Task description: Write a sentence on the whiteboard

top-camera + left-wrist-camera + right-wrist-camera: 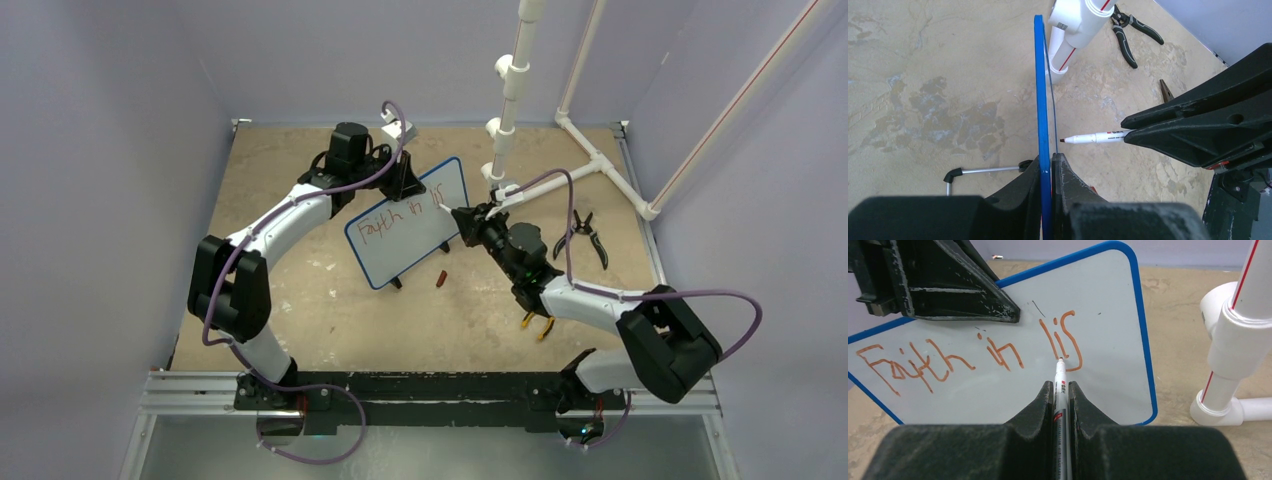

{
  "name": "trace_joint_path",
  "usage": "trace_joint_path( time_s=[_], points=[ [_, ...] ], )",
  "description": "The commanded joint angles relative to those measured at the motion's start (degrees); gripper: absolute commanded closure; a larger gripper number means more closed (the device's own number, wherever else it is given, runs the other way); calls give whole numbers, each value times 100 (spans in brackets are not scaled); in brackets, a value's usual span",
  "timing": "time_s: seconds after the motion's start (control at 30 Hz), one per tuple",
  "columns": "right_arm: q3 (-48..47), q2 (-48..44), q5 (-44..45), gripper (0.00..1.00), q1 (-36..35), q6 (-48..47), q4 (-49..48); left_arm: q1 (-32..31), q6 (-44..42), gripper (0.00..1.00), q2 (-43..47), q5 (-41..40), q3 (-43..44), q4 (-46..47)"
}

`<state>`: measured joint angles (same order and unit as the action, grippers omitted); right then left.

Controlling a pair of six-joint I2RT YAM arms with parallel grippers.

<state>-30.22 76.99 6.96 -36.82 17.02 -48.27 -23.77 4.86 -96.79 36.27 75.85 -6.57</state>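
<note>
The left claw [1046,162] clamps the upright whiteboard's [1108,315] edge — the right claw [1061,390] grips a marker [1060,376], tip at the red sentence [948,357], reading "Faith in lif".

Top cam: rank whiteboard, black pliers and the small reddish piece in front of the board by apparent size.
1. whiteboard, by far the largest
2. black pliers, clearly smaller
3. small reddish piece, the smallest

The board stands slightly nearer the camera, but the gaps are too wide for that to change the order.
</note>
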Motion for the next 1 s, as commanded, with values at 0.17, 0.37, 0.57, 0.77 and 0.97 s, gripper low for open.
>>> trace_joint_path(
  time_s=[0.17, 0.37, 0.57, 0.77, 0.97],
  points=[
    [-319, 223, 272, 100, -10, -6, -427, -136, -238, 100, -15, 116, -211, -231],
    [-339, 235, 357, 100, -10, -3, -512, -136, -238, 100, -6, 117, -216, -241],
    [-397, 369, 402, 100, -10, -31, -567, -137, -236, 100, -6, 125, -219, -233],
    [-415, 461, 535, 100, -10, -29, -630, -142, -237, 100, 11, 126, -235, -231],
    [-386, 393, 734, 100, -9, 36, -565, -146, -239, 100, 20, 124, -246, -231]
  ],
)
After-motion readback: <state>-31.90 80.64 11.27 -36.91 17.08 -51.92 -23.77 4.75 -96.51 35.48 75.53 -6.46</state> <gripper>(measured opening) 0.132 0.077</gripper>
